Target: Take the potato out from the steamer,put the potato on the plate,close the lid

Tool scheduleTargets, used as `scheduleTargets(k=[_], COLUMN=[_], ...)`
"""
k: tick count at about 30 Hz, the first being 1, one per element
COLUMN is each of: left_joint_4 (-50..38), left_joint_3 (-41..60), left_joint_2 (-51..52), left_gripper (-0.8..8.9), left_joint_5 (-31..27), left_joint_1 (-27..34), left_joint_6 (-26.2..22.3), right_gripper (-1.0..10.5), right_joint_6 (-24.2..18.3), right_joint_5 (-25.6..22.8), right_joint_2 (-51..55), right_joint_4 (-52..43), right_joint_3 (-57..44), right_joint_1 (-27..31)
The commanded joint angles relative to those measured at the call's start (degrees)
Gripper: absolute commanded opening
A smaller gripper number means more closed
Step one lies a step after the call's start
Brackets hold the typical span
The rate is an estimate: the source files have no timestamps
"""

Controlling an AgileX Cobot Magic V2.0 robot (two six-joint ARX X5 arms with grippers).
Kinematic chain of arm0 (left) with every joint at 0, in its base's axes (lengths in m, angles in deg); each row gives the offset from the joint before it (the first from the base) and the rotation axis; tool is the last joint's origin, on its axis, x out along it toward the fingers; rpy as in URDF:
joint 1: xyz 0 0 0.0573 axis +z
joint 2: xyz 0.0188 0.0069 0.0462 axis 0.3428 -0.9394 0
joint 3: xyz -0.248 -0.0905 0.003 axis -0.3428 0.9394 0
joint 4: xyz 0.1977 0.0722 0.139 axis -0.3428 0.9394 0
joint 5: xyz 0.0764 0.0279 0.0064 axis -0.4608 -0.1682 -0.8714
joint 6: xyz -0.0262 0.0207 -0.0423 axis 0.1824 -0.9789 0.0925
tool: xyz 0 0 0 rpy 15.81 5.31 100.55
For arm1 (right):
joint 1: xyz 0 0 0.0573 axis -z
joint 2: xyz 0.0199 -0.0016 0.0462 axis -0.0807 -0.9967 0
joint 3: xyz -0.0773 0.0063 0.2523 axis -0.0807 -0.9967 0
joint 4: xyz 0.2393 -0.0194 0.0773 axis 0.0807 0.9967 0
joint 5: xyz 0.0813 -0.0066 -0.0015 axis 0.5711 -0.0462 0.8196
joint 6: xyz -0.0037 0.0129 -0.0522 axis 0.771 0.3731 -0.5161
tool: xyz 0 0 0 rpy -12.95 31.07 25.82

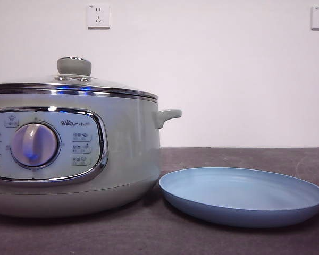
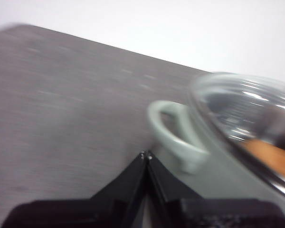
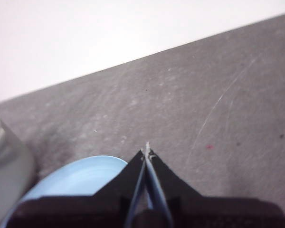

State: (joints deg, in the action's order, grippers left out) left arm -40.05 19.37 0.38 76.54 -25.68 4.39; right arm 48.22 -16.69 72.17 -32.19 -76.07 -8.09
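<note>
The pale grey-green steamer [image 1: 122, 149] stands at the left of the front view with the glass lid [image 1: 74, 82] on it, knob [image 1: 74, 66] upright. The light blue plate [image 1: 244, 194] lies empty to its right. In the left wrist view my left gripper [image 2: 146, 155] is shut and empty above the table, close to the steamer's side handle [image 2: 173, 135]; an orange-brown shape that looks like the potato [image 2: 270, 154] shows through the lid [image 2: 247, 111]. In the right wrist view my right gripper [image 3: 147, 148] is shut and empty above the plate's rim [image 3: 76, 178].
The dark grey table [image 1: 244, 156] runs back to a white wall with two sockets [image 1: 98, 16]. The steamer's edge shows in the right wrist view [image 3: 7, 175].
</note>
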Motion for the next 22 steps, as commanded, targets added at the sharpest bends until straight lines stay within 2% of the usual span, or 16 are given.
scheduleTargets(k=[1,6,10,13,19,22], left_joint_4=[0.07,1.38,4.57,6.38,6.58,6.78], left_joint_3=[0.39,-2.64,-7.65,-12.31,-22.75,-28.37], left_joint_2=[0.11,0.02,-0.92,-3.26,-11.54,-16.74], left_gripper=[-0.06,-0.06,-0.06,-0.06,-0.06,-0.06], left_joint_5=[6.56,11.47,11.91,11.93,12.96,16.0], left_joint_1=[0.11,0.11,0.11,0.11,0.11,0.11], left_joint_6=[4.04,6.69,6.71,6.51,5.86,2.21], right_gripper=[-0.1,-0.1,-0.1,-0.1,-0.1,-0.1], right_joint_6=[7.98,9.07,9.01,8.57,1.99,-0.9], right_joint_5=[0.26,4.81,7.61,7.65,11.1,13.62], right_joint_2=[-0.02,-1.88,-6.08,-10.51,-21.59,-27.06], right_joint_4=[-0.31,-0.33,-0.35,-0.35,-0.24,-0.09], right_joint_3=[-0.31,2.4,6.69,10.91,22.45,28.87], right_joint_1=[-0.02,-0.02,-0.02,-0.02,-0.02,-0.02])
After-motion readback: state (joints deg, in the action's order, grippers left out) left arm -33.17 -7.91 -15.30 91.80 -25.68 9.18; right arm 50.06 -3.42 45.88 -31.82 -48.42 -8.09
